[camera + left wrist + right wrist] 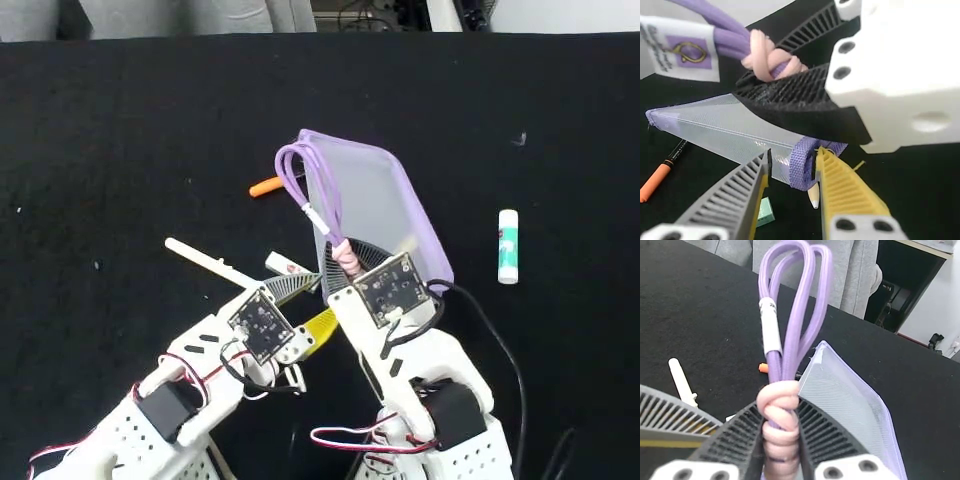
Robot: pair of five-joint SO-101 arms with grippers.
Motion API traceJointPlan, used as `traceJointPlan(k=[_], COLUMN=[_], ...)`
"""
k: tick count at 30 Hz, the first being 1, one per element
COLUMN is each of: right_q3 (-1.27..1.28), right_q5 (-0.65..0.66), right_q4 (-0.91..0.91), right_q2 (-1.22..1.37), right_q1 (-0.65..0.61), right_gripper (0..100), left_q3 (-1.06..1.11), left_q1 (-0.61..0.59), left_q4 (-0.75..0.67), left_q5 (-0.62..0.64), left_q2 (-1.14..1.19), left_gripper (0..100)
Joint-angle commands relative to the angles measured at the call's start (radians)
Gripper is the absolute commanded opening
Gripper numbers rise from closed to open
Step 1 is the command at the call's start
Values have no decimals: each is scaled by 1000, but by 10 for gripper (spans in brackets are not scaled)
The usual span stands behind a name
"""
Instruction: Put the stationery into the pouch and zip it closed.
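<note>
A translucent purple pouch (375, 205) stands tilted up off the black table. Its long purple cord (300, 175) ends in a pink knot (777, 410), and my right gripper (780, 407) is shut on that knot, over the lower left of the pouch in the high view (345, 262). My left gripper (793, 154), one finger grey and one yellow, is part open around the purple tab (802, 167) at the pouch's near corner. An orange pen (265, 187) lies left of the pouch. A white stick (205, 262) and a small white eraser (283, 264) lie by the left gripper.
A glue stick (508, 245) with a green label lies to the right of the pouch. A white pencil tip (813, 195) and a small green block (764, 212) lie under the left gripper. The black table (120, 130) stretches to the far edge.
</note>
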Motion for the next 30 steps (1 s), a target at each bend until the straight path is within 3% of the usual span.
traceJointPlan(k=[1, 5, 10, 19, 25, 30], right_q3=[-64, -64, -64, -65, -65, -67], right_q5=[-11, -11, -11, -9, -9, -9], right_q4=[2, -2, -5, -6, -6, -6], right_q2=[-45, -45, -45, -45, -45, -45], right_q1=[17, 17, 17, 17, 17, 17], right_gripper=[11, 11, 11, 11, 11, 11], left_q3=[24, 24, 19, -53, -165, -225], left_q1=[2, 2, 2, 2, -28, -101], left_q4=[-14, -14, -12, 69, 60, -68], left_q5=[5, 6, 89, 104, 104, 144], left_q2=[11, 11, 11, 29, 226, 443], left_gripper=[156, 163, 251, 255, 253, 252])
